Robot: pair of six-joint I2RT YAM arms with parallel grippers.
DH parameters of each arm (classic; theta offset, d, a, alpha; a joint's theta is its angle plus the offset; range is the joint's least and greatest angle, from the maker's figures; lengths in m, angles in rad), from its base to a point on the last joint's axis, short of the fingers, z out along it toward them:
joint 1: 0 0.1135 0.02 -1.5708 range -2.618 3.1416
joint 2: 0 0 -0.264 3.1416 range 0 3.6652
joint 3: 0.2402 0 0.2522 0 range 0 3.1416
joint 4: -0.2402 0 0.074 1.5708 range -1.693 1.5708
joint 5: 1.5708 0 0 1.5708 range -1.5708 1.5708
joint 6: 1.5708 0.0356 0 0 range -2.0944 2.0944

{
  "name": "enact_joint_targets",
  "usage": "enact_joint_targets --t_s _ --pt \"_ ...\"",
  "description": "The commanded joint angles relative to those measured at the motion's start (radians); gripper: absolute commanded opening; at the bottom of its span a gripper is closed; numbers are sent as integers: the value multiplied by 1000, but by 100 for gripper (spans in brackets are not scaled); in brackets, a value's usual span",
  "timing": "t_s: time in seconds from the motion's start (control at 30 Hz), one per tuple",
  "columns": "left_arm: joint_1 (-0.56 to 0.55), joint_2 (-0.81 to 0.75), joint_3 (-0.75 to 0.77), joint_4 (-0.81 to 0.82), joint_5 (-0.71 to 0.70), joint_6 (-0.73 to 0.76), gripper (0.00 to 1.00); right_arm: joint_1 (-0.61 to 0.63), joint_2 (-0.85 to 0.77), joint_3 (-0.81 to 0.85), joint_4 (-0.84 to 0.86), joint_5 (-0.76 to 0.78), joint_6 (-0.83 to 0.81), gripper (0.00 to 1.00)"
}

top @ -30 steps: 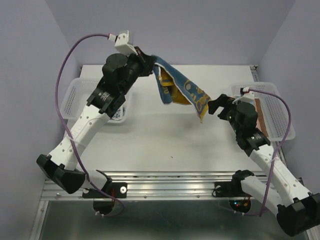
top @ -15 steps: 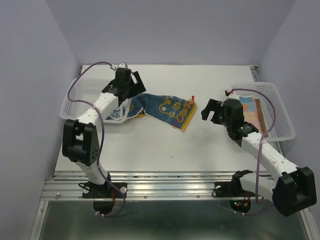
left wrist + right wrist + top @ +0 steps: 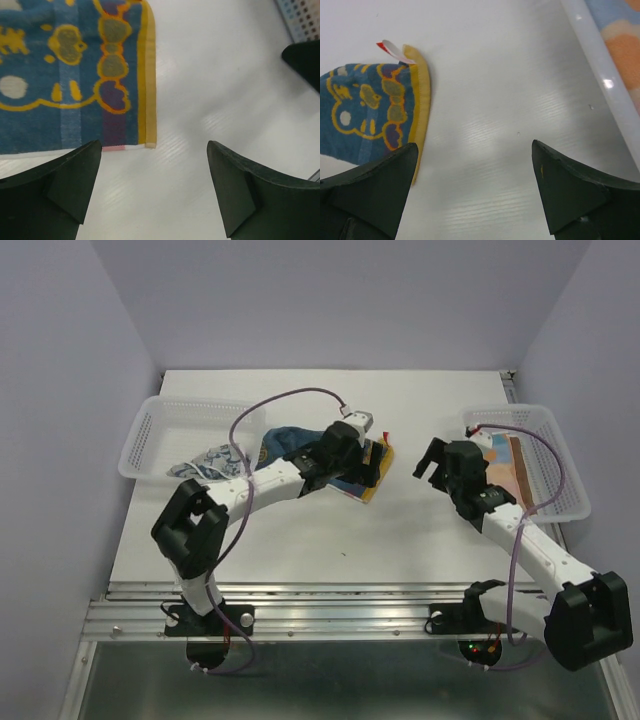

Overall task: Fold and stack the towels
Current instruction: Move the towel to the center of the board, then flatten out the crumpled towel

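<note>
A blue towel [image 3: 285,440] with yellow figures and a yellow border lies spread on the white table. My left gripper [image 3: 368,458] hovers over its right edge, open. In the left wrist view the towel [image 3: 65,75] ends just ahead of the gripper [image 3: 155,185], with only bare table between the fingers. My right gripper [image 3: 428,462] is open, right of the towel and apart from it. The right wrist view has the towel [image 3: 370,110] at the left, ahead of the empty gripper [image 3: 475,190]. A white-and-blue towel [image 3: 210,460] lies in the left basket, a peach-orange towel [image 3: 503,455] in the right one.
A white perforated basket [image 3: 160,415] stands at the table's left edge and another basket [image 3: 550,430] at the right edge. The right basket's rim [image 3: 600,60] runs close beside my right gripper. Purple walls close in the table on three sides.
My left gripper has let go of the blue towel, which now lies on the table. The left arm came down over the towel's right edge. The right arm came down a little.
</note>
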Motion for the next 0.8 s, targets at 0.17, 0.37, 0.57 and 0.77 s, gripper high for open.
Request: enact_joint_targets --t_s 0.17,0.37,0.57,0.77 --pt "-90 203 86 -14 -50 44 91 5 -81 50 -70 162 77 100" --pt "-100 269 102 -25 -81 29 85 5 -60 53 -65 130 61 100" --pt "-120 328 166 -97 -187 15 79 5 -48 47 -45 102 43 100" --pt "-152 378 197 -163 -262 8 73 3 -48 43 -33 107 32 100"
